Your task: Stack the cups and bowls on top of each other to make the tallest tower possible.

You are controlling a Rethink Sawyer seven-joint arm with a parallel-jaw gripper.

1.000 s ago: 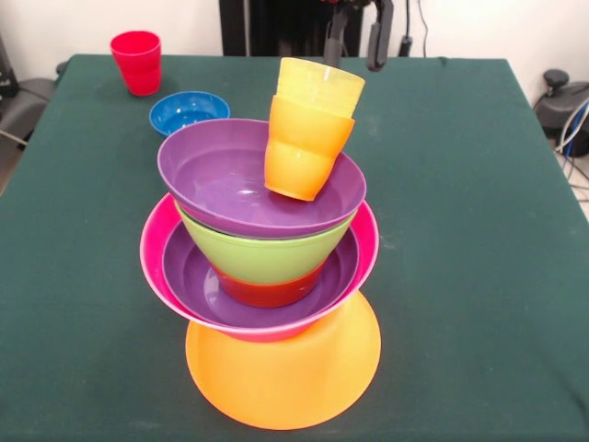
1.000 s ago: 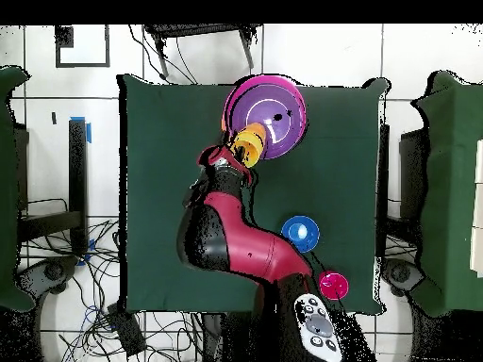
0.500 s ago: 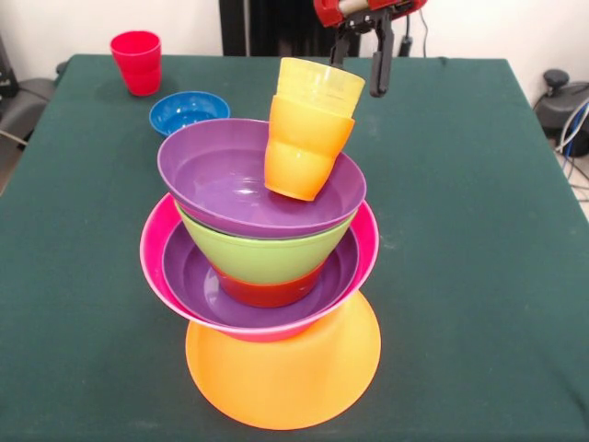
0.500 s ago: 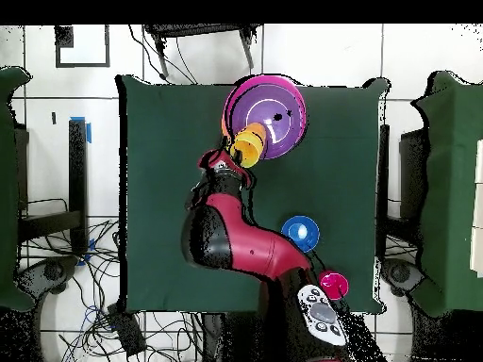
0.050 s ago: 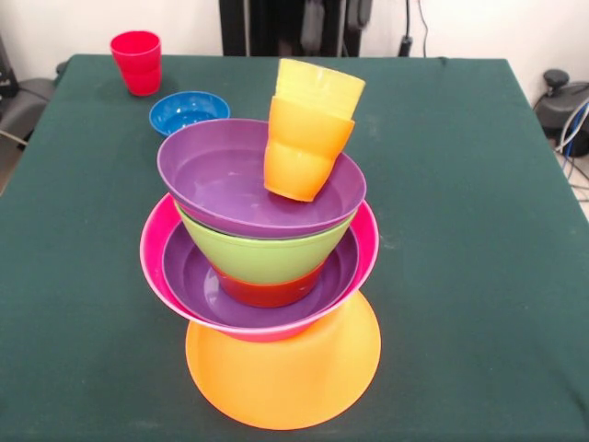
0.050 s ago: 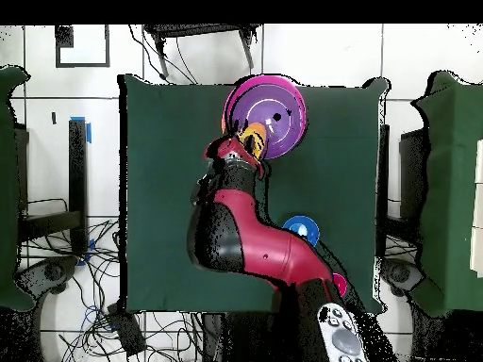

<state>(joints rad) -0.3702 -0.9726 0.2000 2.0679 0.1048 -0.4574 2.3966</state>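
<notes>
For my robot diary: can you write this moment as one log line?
tower: standing | orange cup, yellow cup: tilted on top | red cup, blue bowl: unstacked

Even, soft light falls from above on my surface (image 5: 479,230), with no hard shadows; only a faint dark patch sits under the tower (image 5: 267,267). The glossy upper purple bowl (image 5: 221,180) carries small white glints inside. The front view is sharp except for my motion-blurred gripper fingers at the top. From overhead my arm (image 6: 247,247) looks evenly lit.
</notes>
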